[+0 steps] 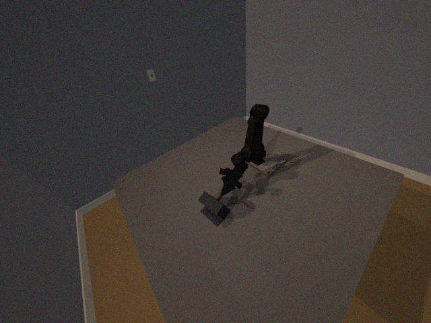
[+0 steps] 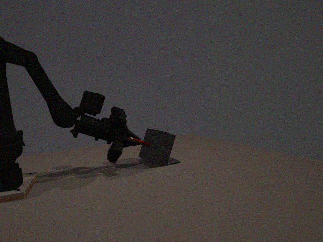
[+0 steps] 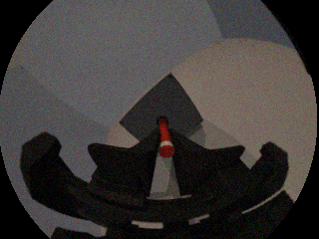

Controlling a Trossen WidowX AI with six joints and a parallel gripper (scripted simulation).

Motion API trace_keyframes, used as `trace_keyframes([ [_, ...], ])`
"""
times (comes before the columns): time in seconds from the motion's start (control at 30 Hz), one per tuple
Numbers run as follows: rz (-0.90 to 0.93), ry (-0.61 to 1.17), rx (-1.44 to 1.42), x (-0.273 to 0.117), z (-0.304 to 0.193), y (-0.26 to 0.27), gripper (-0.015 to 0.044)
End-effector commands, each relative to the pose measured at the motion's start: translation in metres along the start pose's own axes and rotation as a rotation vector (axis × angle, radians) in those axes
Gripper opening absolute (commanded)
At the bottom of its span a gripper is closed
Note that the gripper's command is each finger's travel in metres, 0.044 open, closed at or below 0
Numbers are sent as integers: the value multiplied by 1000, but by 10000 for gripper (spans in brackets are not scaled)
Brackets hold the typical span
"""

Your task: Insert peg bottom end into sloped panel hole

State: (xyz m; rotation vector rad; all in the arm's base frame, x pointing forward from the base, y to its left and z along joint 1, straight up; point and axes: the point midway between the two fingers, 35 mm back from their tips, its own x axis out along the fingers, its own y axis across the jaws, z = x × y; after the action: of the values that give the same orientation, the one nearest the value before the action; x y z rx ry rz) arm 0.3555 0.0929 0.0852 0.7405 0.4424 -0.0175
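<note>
The sloped dark grey panel (image 1: 209,202) (image 2: 160,145) (image 3: 169,97) stands on its flat base beyond the gripper. Its hole (image 3: 159,119) shows as a dark spot in the face in the wrist view. A thin red peg (image 1: 219,197) (image 2: 145,143) (image 3: 163,128) with a white band near its top end is held tilted, along the gripper's length. My gripper (image 1: 222,193) (image 2: 140,141) is shut on the peg. The peg's bottom end is at the hole's mouth. How far it is inside is hidden. Its sides look round.
The panel's base plate (image 2: 174,162) rests on the table (image 1: 264,250) (image 2: 208,197). The arm's own base plate (image 2: 30,179) is at the left in the exterior view. Walls stand behind the table in the top view, with a small white plate (image 1: 149,78) on one.
</note>
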Motion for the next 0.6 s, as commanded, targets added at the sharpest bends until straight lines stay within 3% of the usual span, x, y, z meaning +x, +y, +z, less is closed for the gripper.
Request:
trace_keyframes([
  [0.0,6,-2,0,2,1,2,0],
  [0.57,7,-2,0,8,1,2,0],
])
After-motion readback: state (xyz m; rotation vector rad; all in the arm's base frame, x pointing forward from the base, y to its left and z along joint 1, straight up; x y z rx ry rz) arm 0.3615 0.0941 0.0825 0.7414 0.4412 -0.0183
